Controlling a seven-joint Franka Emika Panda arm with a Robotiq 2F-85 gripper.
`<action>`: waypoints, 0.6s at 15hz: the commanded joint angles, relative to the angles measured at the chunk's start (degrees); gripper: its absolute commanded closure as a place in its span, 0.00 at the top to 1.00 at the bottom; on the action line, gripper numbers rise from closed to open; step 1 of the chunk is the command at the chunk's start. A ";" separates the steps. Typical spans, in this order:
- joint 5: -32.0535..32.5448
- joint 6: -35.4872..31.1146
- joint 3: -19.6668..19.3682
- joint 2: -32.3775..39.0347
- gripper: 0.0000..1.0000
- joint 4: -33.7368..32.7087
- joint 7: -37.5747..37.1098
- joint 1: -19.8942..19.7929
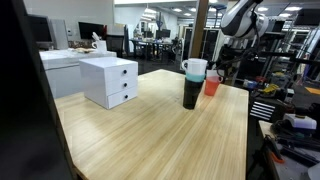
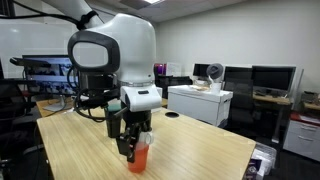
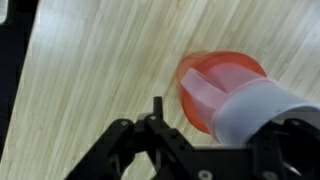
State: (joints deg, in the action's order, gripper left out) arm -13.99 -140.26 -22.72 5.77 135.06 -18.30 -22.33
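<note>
Arm pose: your arm stood folded over the table, with the last link turned straight down, so the gripper hung vertical with its tips well above the wood.
Gripper state: the black fingers pointed down right against the orange cup. They stood more than half open and did not have hold of the cup. The wrist view was smeared by blur.
Cup position: it sat on the table at the robot's end, just beside the gripper in both exterior views, and well apart from the drawer unit.
Cup material: translucent orange-red plastic, round and smooth-walled. In the wrist view its rim showed as an oval.
White shape: in the wrist view a pale, rounded form lay across the cup's near side. It was too blurred to say what it was.
Table surface: pale wood boards, matte, with long straight grain.
Drawer unit: a white box with flat faces and stacked drawers, standing on the table.
</note>
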 commanded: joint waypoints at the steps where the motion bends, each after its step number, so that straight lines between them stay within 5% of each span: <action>1: -2.37 -0.48 0.10 0.35 0.35 0.34 2.37 -0.45; 4: -2.10 -0.06 0.01 0.20 0.14 0.40 2.87 -0.48; 9: 1.03 2.81 0.44 -1.87 0.04 -0.42 1.81 0.64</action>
State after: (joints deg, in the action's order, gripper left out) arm -14.18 -139.50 -22.74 5.28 134.52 -17.69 -22.17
